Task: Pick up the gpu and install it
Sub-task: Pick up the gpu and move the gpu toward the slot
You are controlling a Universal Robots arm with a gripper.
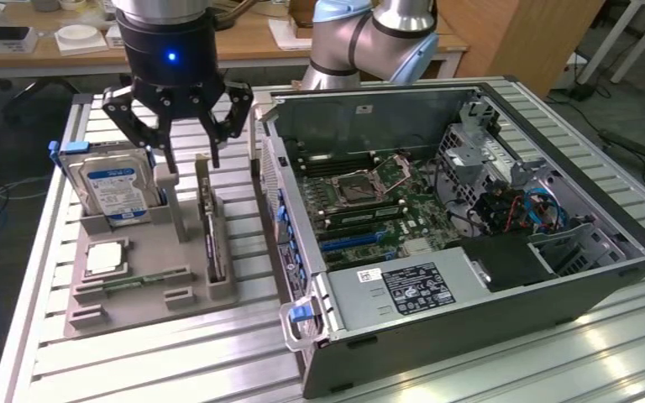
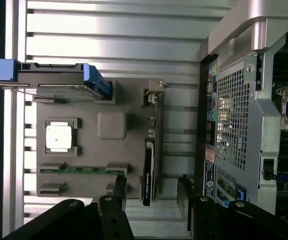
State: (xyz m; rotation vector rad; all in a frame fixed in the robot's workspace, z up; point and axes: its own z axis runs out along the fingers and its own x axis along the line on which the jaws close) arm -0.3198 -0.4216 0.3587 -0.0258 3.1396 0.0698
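Gripper: the gripper (image 1: 192, 158) hangs over the far end of the grey holder (image 1: 149, 294); its fingers (image 1: 221, 143) are spread wide and grasp nothing.
Gpu: the gpu (image 1: 212, 239) stands on edge in a slot of the holder, its silver bracket (image 1: 202, 172) at the end nearest the fingers.
Key relation: the gpu lies just below the fingers. In the wrist view its thin top edge runs between them, touching neither, so its long axis lies across their closing line.
Around: a hard drive (image 1: 115, 189) stands upright on the exterior view's left, with a CPU (image 1: 107, 258) and a RAM stick (image 1: 132, 281) nearer the camera. The open computer case (image 1: 457, 218) is on the right, all on the table (image 1: 165, 361).
In the way: the hard drive and the case wall flank the fingers closely, by my judgement.
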